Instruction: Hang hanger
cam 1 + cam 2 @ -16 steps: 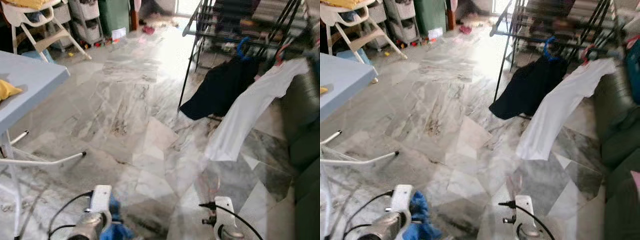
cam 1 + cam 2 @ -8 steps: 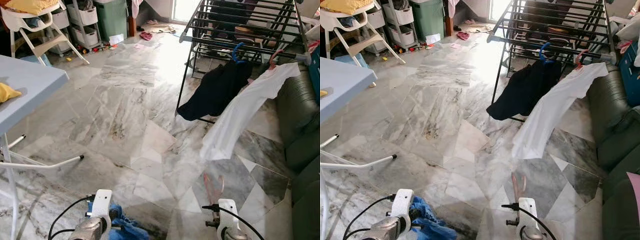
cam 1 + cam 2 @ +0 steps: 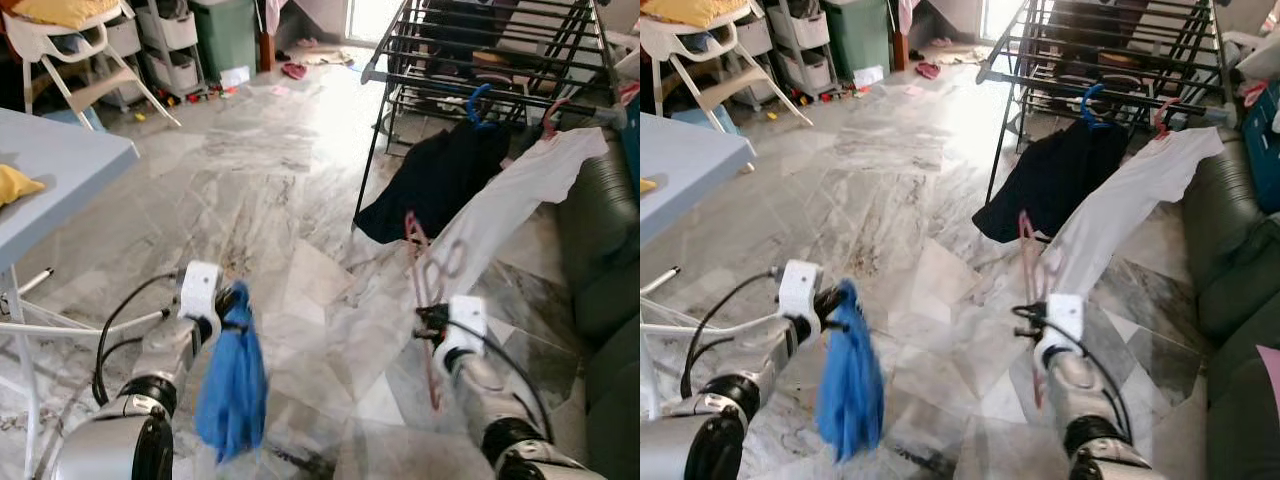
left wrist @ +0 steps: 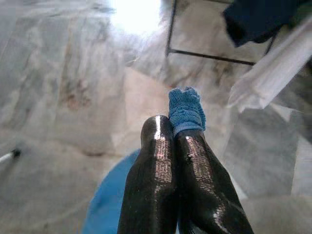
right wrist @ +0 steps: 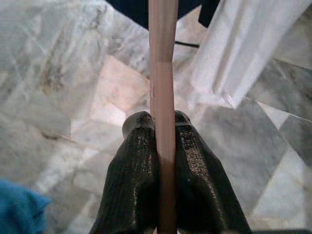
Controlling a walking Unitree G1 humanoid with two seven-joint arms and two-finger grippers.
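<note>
A grey marble floor [image 3: 260, 200] spreads ahead, with a black drying rack [image 3: 480, 60] standing at its far right and a dark green sofa [image 3: 600, 240] along the right edge. On the left is a light blue table [image 3: 60, 170] with a yellow cloth [image 3: 15, 183] on it, and a white high chair [image 3: 70, 60] stands beyond. From the rack hang 2 garments on hangers: a black garment [image 3: 435, 180] on a blue hanger [image 3: 480, 100] and, just beside it, a white shirt [image 3: 500, 215]. The left gripper [image 4: 173, 131] is raised over the floor, its jaws pressed together on a blue cloth [image 3: 232, 385] that dangles below it. The right gripper [image 5: 161, 124] is raised too, its jaws pinching the pink hanger [image 3: 428, 290], which stands roughly upright in front of the white shirt, short of the rack.
</note>
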